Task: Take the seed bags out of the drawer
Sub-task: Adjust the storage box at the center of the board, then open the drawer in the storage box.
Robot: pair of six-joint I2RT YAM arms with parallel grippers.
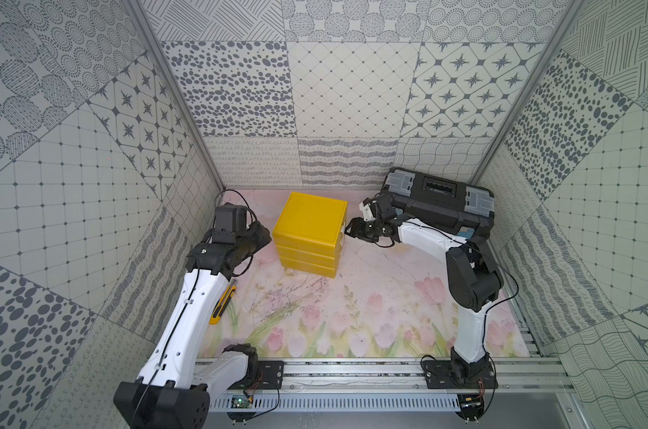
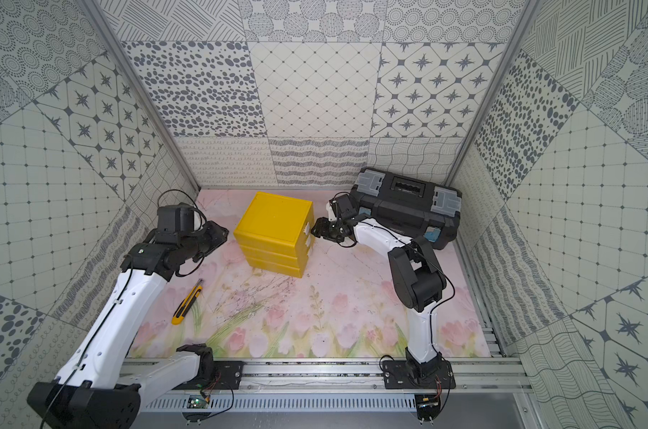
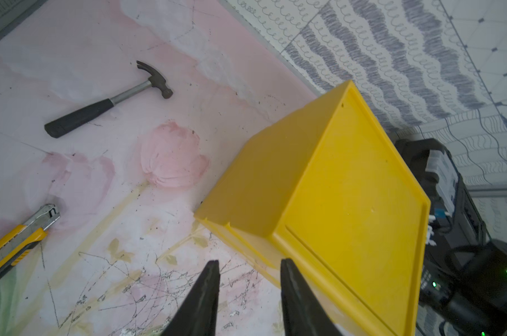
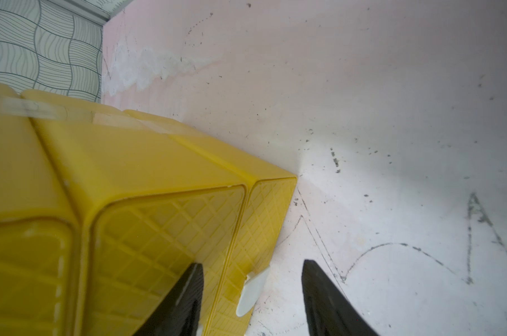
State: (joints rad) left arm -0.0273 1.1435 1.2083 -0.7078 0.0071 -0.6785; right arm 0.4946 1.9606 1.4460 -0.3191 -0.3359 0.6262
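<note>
The yellow three-drawer unit [image 1: 307, 219] [image 2: 274, 219] stands at the back middle of the floral mat. All its drawers are pushed in, so the seed bags are hidden. The drawer fronts face right and carry white pull tabs [image 4: 251, 293]. My right gripper [image 1: 350, 228] [image 2: 315, 230] [image 4: 252, 262] is open at those fronts, with one tab lying between its fingers and untouched. My left gripper [image 1: 266, 237] [image 2: 224, 232] [image 3: 249, 261] hangs open and empty just off the unit's [image 3: 348, 203] left side, above the mat.
A black toolbox [image 1: 437, 200] [image 2: 408, 208] sits at the back right, close behind my right arm. A yellow utility knife [image 1: 224, 301] [image 2: 187, 302] [image 3: 14, 247] lies on the mat by my left arm. A hammer [image 3: 110, 99] lies left of the unit.
</note>
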